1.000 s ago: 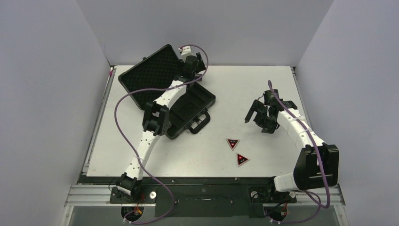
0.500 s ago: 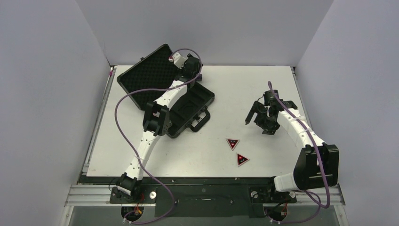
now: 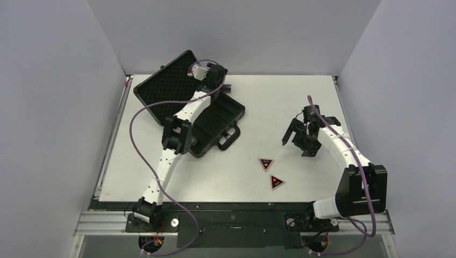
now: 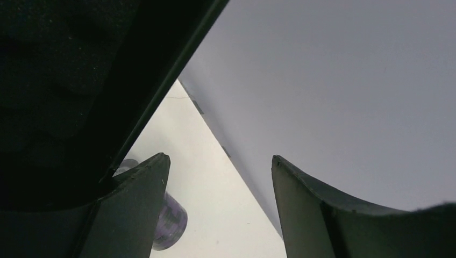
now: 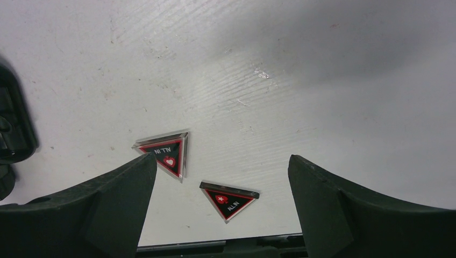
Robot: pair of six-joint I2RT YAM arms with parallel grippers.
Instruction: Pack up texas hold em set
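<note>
Worktop (image 3: 258,107): pale and flat, with walls on three sides.
Briefcase (image 3: 218,122): black and open at the far left. The base lies flat with its handle toward the centre, and no pieces can be made out inside it.
Lid (image 3: 166,86): foam-lined, raised and leaning back toward the left corner.
Left gripper (image 4: 219,160): at the lid's far upper edge. Its jaws stand apart with nothing between them. The lid's rim runs along the outside of one finger, and contact cannot be told.
Right gripper (image 5: 220,158): jaws wide and empty, hovering right of centre, just beyond the tokens.
Chip stack (image 4: 171,226): one small cylinder on the worktop behind the case, just beside a left finger.
Tokens (image 5: 165,152) (image 5: 230,199): two red-and-black triangles lying flat near the front, close together and well apart from the case.
Risk: a push on the rim could swing the lid shut before anything is packed. It could also topple the chip stack. The thin tokens could skid away from closing jaws.
</note>
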